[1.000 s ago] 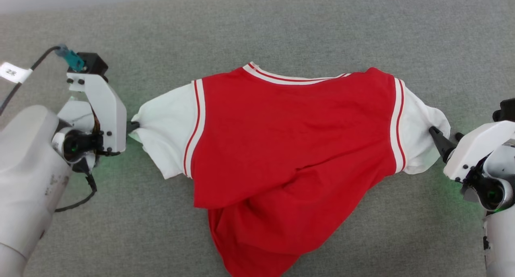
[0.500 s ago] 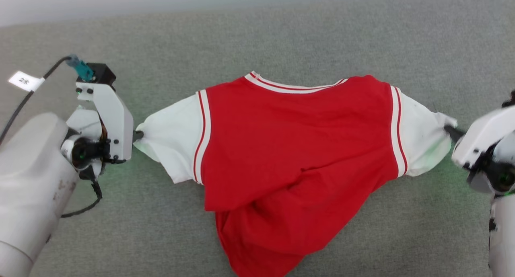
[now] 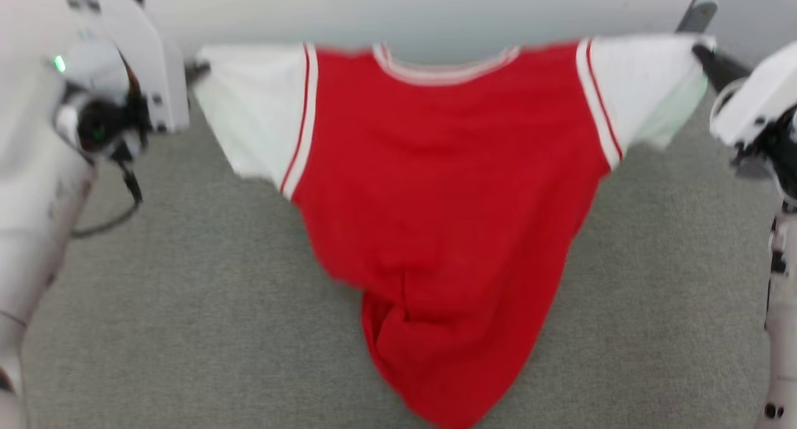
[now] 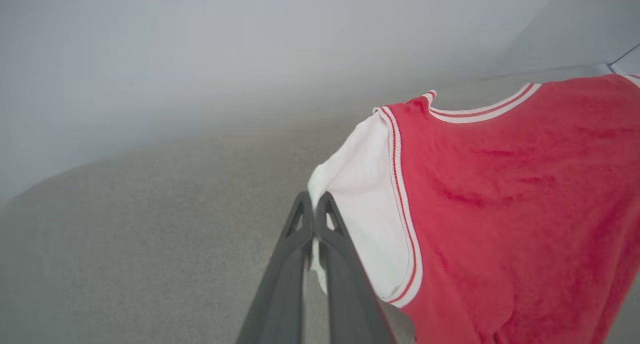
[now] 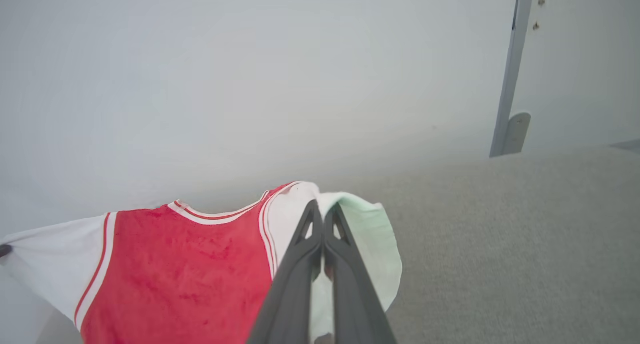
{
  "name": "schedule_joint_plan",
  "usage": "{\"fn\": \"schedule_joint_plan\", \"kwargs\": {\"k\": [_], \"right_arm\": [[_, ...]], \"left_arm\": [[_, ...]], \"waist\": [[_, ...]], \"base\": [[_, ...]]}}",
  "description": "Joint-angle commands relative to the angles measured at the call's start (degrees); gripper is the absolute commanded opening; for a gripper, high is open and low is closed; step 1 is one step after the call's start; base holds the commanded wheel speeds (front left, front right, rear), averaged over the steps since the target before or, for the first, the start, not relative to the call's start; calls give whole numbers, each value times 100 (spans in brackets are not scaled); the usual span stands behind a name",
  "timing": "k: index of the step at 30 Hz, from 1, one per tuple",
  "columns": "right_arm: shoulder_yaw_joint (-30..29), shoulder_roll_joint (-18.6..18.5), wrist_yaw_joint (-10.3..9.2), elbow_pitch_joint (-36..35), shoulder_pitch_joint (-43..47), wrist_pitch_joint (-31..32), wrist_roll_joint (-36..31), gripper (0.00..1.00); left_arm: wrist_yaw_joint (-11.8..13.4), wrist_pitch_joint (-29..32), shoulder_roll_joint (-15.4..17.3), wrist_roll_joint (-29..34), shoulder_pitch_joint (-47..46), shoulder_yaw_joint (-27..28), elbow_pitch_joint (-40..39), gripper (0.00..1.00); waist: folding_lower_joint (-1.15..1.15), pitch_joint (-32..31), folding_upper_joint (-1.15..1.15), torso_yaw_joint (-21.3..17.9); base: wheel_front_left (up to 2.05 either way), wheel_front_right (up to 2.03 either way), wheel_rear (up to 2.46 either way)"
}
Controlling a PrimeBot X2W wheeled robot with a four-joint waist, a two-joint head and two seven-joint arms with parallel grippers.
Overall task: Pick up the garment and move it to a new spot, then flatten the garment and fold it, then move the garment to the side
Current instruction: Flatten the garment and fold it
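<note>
Above the grey woven surface (image 3: pixel 187 304), with a pale wall (image 3: pixel 405 12) behind, the garment (image 3: pixel 436 186) hangs stretched between the two hands. Its red body sags to a bunched point near the bottom edge of the head view; whether that tip touches the surface I cannot tell. The top edge runs nearly level from sleeve to sleeve, the striped collar (image 3: pixel 442 75) dipping in the middle. The left hand (image 3: pixel 198 74) sits at the outer end of the white left sleeve (image 3: pixel 249 117), its two dark fingers pressed together on the hem — in the left wrist view the white cloth is pinched between the tips and the shirt spreads away to their right. The right hand (image 3: pixel 700 50) is at the outer end of the right sleeve (image 3: pixel 641 93), fingers likewise closed on the cloth; in the right wrist view the sleeve's edge folds round the tips, the red body lying to their left. Red-and-white striped trim (image 3: pixel 300 124) marks each sleeve seam
</note>
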Motion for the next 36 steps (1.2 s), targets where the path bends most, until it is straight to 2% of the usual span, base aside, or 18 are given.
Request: {"fn": "schedule_joint_plan", "kwargs": {"k": [1,6,12,21,28,36], "right_arm": [[86,-29,-8,-36,-161,-102,67,0],[455,-189,-8,54,-706,-535,53,0],[788,-338,-8,480,-1373,-1147,161,0],[1148,-535,-8,1143,-2011,-1800,365,0],[1408,-652,-8,1587,-2396,-2360,302,0],[1791,-588,-8,2156,-3023,-3338,-36,0]], "left_arm": [[20,-80,6,54,-170,43,-35,0],[29,-375,72,278,-726,91,-51,0],[34,-792,187,500,-1254,170,8,0],[27,-1041,266,581,-1575,211,149,0],[23,-1431,215,674,-1725,215,208,0],[15,-1973,26,807,-2120,222,383,0]], "waist": [[0,-200,0,144],[0,-399,0,223],[0,-681,0,285],[0,-926,0,414],[0,-554,0,464],[0,257,0,385]], "base": [[0,0,0],[0,0,0],[0,0,0],[0,0,0],[0,0,0],[0,0,0]]}}
